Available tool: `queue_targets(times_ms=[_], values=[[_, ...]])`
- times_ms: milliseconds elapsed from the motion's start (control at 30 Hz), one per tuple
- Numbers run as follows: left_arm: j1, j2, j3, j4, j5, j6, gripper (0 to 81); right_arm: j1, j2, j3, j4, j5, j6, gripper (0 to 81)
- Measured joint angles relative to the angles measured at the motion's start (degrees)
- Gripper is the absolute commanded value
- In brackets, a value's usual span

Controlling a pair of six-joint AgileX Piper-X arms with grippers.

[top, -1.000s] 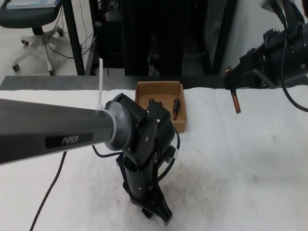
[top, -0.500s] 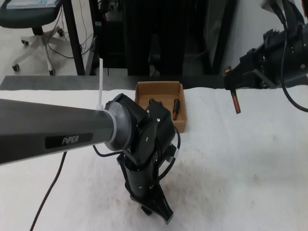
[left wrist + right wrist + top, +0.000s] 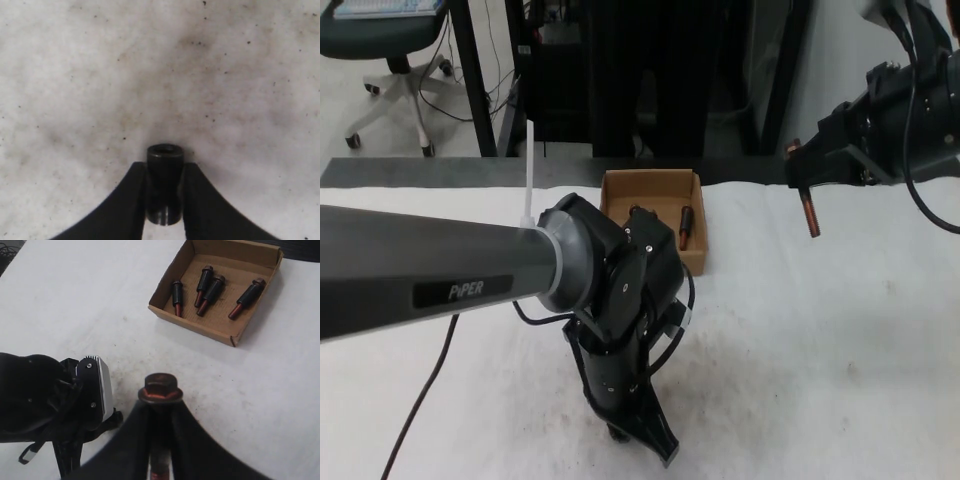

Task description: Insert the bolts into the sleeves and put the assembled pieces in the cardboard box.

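My left gripper (image 3: 164, 195) is shut on a black sleeve (image 3: 164, 172), its open bore facing away from the stained white bench cover. In the high view this gripper (image 3: 642, 432) points down at the near middle of the bench. My right gripper (image 3: 159, 432) is shut on a copper-coloured bolt (image 3: 161, 389) with a hex flange head. The high view shows that gripper (image 3: 800, 172) raised at the right, the bolt (image 3: 809, 214) hanging from it. The cardboard box (image 3: 612, 188) sits at the back middle; in the right wrist view the box (image 3: 260, 255) holds several assembled pieces (image 3: 210, 289).
A white cloth (image 3: 840, 340) covers the bench, stained dark near the left gripper. The left arm's thick grey link (image 3: 420, 265) crosses the near left, with a black cable (image 3: 425, 390) trailing beneath. An office chair (image 3: 390, 50) and dark frames stand behind the bench.
The left gripper has shifted slightly over the cloth with the sleeve. The right arm with its bolt has kept still.
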Motion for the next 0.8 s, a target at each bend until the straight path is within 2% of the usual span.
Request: queue_targets(times_ms=[133, 200, 233, 333, 500, 633, 800], values=[[0.4, -3.4, 0.4, -1.1, 7.0, -7.6, 0.3, 0.0, 0.0, 0.0, 0.0, 0.0, 0.8, 0.8], [0.9, -10.6, 0.5, -9.3, 13.0, -16.0, 0.3, -0.2, 0.0, 0.0, 0.0, 2.7, 4.3, 0.8], [1.1, -13.8, 0.5, -13.0, 13.6, -16.8, 0.3, -0.4, 0.0, 0.0, 0.0, 3.4, 5.6, 0.8], [1.9, -23.5, 1.6, -24.1, 14.1, -13.2, 0.3, -1.1, 0.0, 0.2, -1.3, 2.8, 9.2, 0.8], [3.8, -41.1, 7.6, -39.0, 17.2, -6.7, 0.3, -1.1, 0.0, 0.4, -8.7, -6.2, 14.4, 0.8], [5.1, -52.8, 17.3, -41.6, 18.4, -6.1, 0.3, 0.2, 0.0, 0.4, -19.5, -12.2, 22.1, 0.8], [5.8, -58.0, 28.3, -47.9, 18.9, -9.6, 0.3, 2.3, 0.0, 0.4, -27.7, -15.5, 26.7, 0.8]])
